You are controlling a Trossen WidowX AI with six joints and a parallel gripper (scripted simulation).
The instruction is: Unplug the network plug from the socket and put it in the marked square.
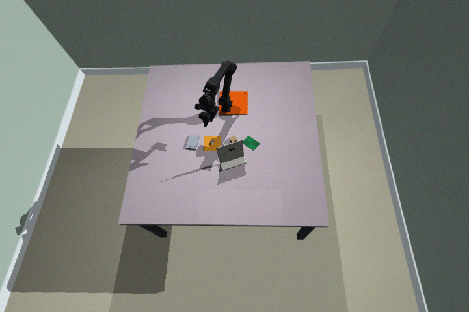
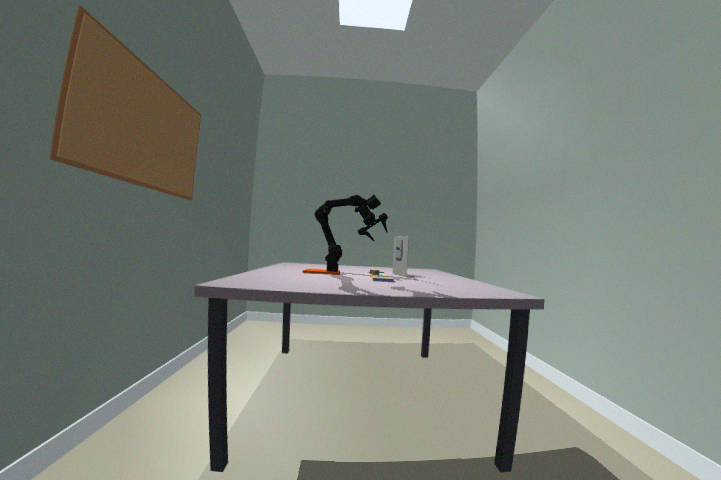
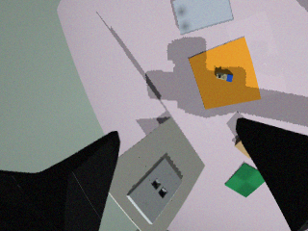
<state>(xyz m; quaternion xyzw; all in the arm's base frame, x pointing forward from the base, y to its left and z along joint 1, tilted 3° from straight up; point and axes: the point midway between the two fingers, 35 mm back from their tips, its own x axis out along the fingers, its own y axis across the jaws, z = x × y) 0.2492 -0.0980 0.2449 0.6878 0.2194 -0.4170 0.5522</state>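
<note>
Plug (image 3: 223, 76) is seen lying inside the orange square (image 3: 239, 92) on the bench (image 1: 279, 176), away from the panel (image 3: 157, 180), w/ pincer (image 3: 176, 183) spread wide, nothing held, raised well above — task judged approx. done, arm touching nothing.
</note>
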